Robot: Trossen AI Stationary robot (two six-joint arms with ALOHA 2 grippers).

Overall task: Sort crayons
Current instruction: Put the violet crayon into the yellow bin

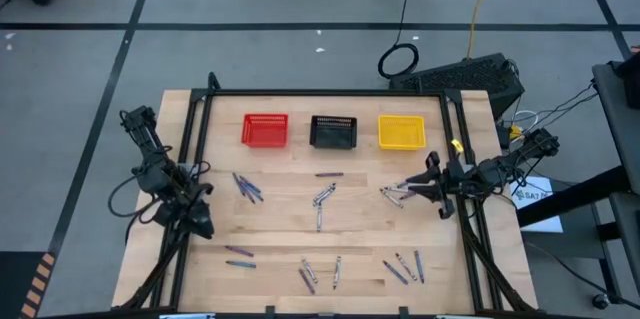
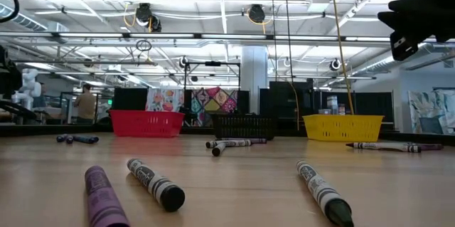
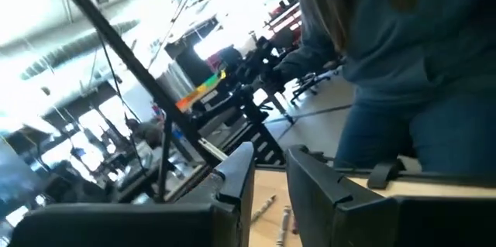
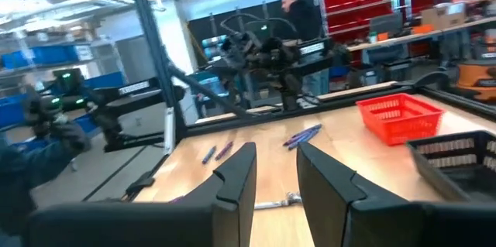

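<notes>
Several crayons lie flat in loose groups on the wooden table (image 1: 360,229): by the left side (image 1: 247,187), in the middle (image 1: 322,199), at the right (image 1: 395,192) and along the near edge (image 1: 320,274). The low view shows a purple one (image 2: 103,198) and two black-tipped ones (image 2: 155,183) close up. My left gripper (image 1: 200,219) (image 3: 267,193) hovers open over the table's left side, clear of the wood. My right gripper (image 1: 432,187) (image 4: 275,177) hovers open at the right side, beside the right group, with nothing between its fingers.
A red basket (image 1: 265,130), a black basket (image 1: 333,132) and a yellow basket (image 1: 401,132) stand in a row along the far edge. A black frame (image 1: 320,93) borders the table. A person (image 3: 403,69) stands close beside the table.
</notes>
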